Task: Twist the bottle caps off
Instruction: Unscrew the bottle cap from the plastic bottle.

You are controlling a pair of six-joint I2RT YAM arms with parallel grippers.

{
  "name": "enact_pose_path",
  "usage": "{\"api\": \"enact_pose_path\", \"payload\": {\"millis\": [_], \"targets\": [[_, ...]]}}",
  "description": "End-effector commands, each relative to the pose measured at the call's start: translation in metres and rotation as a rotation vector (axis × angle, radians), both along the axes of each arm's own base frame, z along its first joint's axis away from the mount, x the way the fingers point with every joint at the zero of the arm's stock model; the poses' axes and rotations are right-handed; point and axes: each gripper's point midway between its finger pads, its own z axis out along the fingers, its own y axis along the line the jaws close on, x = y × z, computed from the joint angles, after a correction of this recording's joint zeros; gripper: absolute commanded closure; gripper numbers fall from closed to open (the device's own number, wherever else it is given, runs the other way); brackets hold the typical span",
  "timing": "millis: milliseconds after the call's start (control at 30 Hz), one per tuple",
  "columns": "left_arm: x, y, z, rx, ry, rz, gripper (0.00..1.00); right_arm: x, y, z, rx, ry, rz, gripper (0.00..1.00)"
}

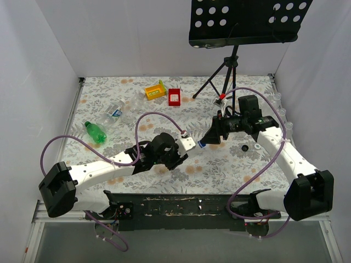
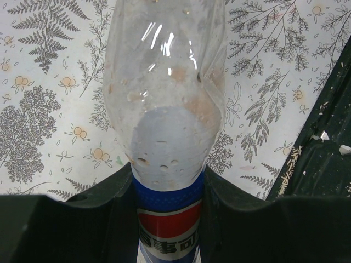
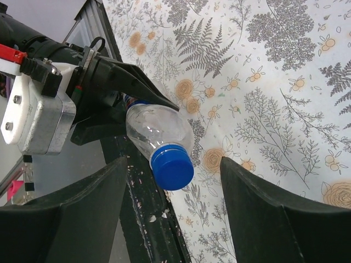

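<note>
The left jaws are clamped on a clear bottle [image 2: 164,98] at its blue, red and white label [image 2: 169,230], whose white characters are cut off but still readable. The bottle is held above the middle of the worktop [image 1: 219,170]. Its blue cap [image 3: 171,169] sits between the right jaws, which stand open, clear of it on both sides.

Above the middle of the table [image 1: 230,164], the bottle [image 3: 156,129] is held crosswise by the left gripper [image 2: 167,178] on its left. Its cap [image 3: 171,169] sits between the spread fingers of the right gripper [image 3: 174,163] on its right. Far left lie other bottles [image 1: 95,132], behind the middle two boxes [image 1: 155,90] sit side by side, and two loose caps [image 1: 245,148] lie just right of the right gripper.
</note>
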Motion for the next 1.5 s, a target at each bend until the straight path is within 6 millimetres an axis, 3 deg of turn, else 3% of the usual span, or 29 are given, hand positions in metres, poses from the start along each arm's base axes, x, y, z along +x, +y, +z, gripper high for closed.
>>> {"api": "enact_pose_path", "payload": {"millis": [0,500,600,733,867,1067,1233,1333,1467], "targets": [[0.010,-0.009,0.023,-0.054,-0.052,0.024,0.95,0.003,0.001,-0.005,-0.018,0.009,-0.016,0.26],[0.013,-0.011,0.028,-0.066,-0.064,0.045,0.95,-0.009,0.009,-0.007,-0.001,0.056,0.042,0.47],[0.019,-0.008,0.029,-0.060,-0.079,0.077,0.95,-0.011,0.011,-0.006,0.005,0.058,0.054,0.57],[0.019,-0.007,0.028,-0.062,-0.076,0.083,0.95,-0.015,0.013,-0.002,0.024,0.030,0.094,0.81],[0.013,-0.006,0.031,-0.087,-0.070,0.069,0.95,-0.024,0.013,0.008,0.061,-0.058,0.188,0.92],[-0.040,-0.013,0.035,-0.189,0.093,-0.175,0.95,-0.036,0.013,0.019,0.046,-0.350,0.416,0.96],[-0.078,-0.010,0.040,-0.250,0.268,-0.352,0.94,-0.044,0.019,0.031,0.019,-0.736,0.644,0.95],[-0.087,-0.003,0.044,-0.276,0.353,-0.399,0.94,-0.037,0.023,0.041,-0.006,-0.885,0.693,0.95],[-0.082,0.001,0.052,-0.306,0.385,-0.404,0.94,-0.033,0.030,0.047,-0.002,-0.931,0.705,0.94]]}}
